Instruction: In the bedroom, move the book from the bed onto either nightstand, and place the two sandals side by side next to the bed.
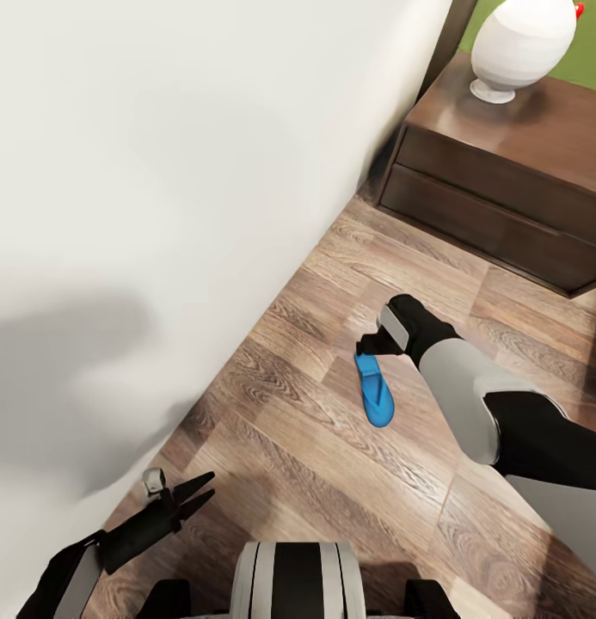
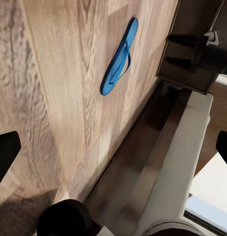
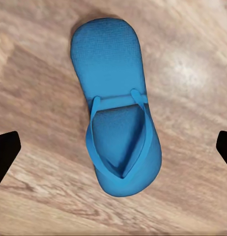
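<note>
Right wrist view: blue sandal (image 3: 117,113) under the spread right claw (image 3: 113,152).
It lay flat on the wooden floor (image 1: 332,447), ungrasped; judging by this, pairing the sandals remained undone. Left claw (image 1: 194,493) was wide too.

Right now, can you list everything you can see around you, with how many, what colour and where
sandal: one, bright blue, flat on the wood floor beside the bed, directly under the right gripper
bed: one, light-grey mattress side, along the view's left
nightstand: one, dark reddish-brown, two drawer fronts, at the far end of the bed
lamp base: one, white and round, standing on the nightstand top
wall: green, behind the nightstand
floor: brown wood planks
left gripper: black fingers apart, low near the bed's edge, holding nothing
right gripper: black, above the sandal's end, fingers spread wide at either side of it in the right wrist view, not touching it
</note>
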You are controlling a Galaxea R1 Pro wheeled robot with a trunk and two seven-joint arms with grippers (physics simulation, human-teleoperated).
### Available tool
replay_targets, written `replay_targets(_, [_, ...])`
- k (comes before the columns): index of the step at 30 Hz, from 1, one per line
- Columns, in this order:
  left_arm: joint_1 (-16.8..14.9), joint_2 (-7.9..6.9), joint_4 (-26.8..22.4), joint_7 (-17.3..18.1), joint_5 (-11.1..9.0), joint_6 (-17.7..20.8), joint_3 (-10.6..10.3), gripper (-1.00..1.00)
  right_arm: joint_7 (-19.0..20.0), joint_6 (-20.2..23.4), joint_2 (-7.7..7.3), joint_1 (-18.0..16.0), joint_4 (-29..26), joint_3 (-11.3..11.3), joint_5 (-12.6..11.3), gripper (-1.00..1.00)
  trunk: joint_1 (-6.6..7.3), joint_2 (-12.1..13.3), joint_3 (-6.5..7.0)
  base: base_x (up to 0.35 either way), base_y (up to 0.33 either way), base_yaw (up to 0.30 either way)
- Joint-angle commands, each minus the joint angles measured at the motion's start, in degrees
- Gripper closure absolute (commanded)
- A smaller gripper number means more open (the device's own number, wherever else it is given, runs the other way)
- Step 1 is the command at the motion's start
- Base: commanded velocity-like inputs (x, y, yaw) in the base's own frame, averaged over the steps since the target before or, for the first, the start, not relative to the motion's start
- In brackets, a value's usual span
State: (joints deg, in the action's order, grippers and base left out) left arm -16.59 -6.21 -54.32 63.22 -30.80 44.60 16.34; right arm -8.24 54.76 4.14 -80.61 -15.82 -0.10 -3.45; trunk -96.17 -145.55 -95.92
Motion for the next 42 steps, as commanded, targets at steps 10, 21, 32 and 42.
replay_targets(10, [-0.32, 0.13, 0.01, 0.05, -0.23, 0.4, 0.01, -1.0, -0.45, 0.8, 0.0, -0.22, -0.08, 0.01, -0.42, -1.0, -0.25, -0.15, -2.25, 0.0, 0.0, 0.0])
replay_targets(21, [-0.33, -0.02, 0.01, 0.06, -0.25, 0.4, 0.03, -1.0, -0.46, 0.83, -0.01, -0.24, -0.09, 0.01, -0.42, -1.0, -0.53, -0.29, -4.69, 0.0, 0.0, 0.0])
replay_targets(32, [-0.34, -0.25, 0.01, 0.12, -0.31, 0.43, 0.97, -1.0, -0.46, 0.79, -0.01, -0.24, -0.09, 0.01, -0.24, -1.0, -0.71, -0.39, -6.24, 0.0, 0.0, 0.0])
replay_targets(42, [-0.31, -0.4, 0.01, 0.22, -0.32, 0.48, 1.63, -1.0, -0.79, 0.91, -0.06, -0.24, -0.09, 0.01, -0.09, -1.0, -0.71, -0.39, -6.24, 0.0, 0.0, 0.0])
